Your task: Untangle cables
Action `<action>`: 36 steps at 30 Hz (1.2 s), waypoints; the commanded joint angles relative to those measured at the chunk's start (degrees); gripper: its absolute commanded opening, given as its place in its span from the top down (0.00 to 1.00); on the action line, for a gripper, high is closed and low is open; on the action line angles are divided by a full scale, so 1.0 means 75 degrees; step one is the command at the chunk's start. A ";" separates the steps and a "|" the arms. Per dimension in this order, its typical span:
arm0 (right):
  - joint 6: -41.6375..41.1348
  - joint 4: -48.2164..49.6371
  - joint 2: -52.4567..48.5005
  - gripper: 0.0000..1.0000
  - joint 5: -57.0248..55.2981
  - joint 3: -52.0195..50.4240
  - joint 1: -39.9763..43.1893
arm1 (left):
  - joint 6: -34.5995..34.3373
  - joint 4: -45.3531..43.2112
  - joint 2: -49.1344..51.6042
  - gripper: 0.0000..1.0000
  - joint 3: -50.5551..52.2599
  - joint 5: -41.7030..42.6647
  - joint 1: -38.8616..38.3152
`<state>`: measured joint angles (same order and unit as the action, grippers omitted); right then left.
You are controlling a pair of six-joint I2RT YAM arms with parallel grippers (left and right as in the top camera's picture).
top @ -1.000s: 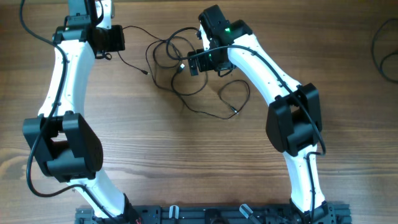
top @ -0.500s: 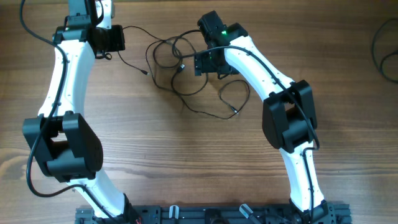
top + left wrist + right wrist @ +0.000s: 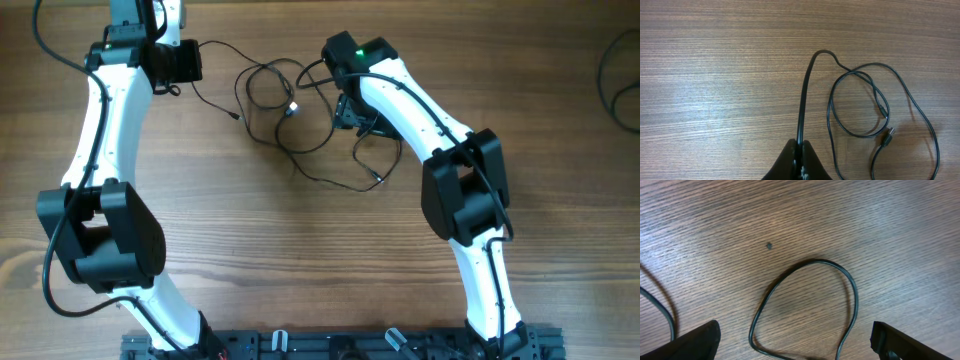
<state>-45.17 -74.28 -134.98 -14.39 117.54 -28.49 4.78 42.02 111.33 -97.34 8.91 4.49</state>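
Cables [image 3: 803, 100] looped on table [image 3: 300, 250] | left pincer [image 3: 800, 147] clamps one | right pincer [image 3: 795, 345] agape

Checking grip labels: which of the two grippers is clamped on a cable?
The left gripper, shut on a cable; the right gripper stands open over a loop, holding nothing.

On one table [image 3: 300, 260], two arms [image 3: 100, 130] are being seen; among the cables [image 3: 804, 100], at least three plug ends [image 3: 378, 181] are being counted.
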 commanded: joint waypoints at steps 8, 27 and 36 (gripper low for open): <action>0.0720 -0.0472 -0.0082 0.02 -0.0595 0.0012 -0.0635 | -0.0105 -0.0020 -0.0152 0.96 0.0017 0.0146 -0.0029; 0.5237 -0.0871 0.1568 0.02 0.2323 0.0012 -0.0679 | 0.0131 -0.0023 -0.0152 0.96 0.0017 0.0131 -0.0026; 0.7227 -0.1515 0.1571 0.00 0.3931 0.0012 -0.0679 | 0.0131 -0.0032 -0.0152 0.95 0.0017 0.0117 -0.0026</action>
<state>0.19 -84.71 -123.66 8.47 117.49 -33.56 5.23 42.00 111.33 -97.34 9.06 4.49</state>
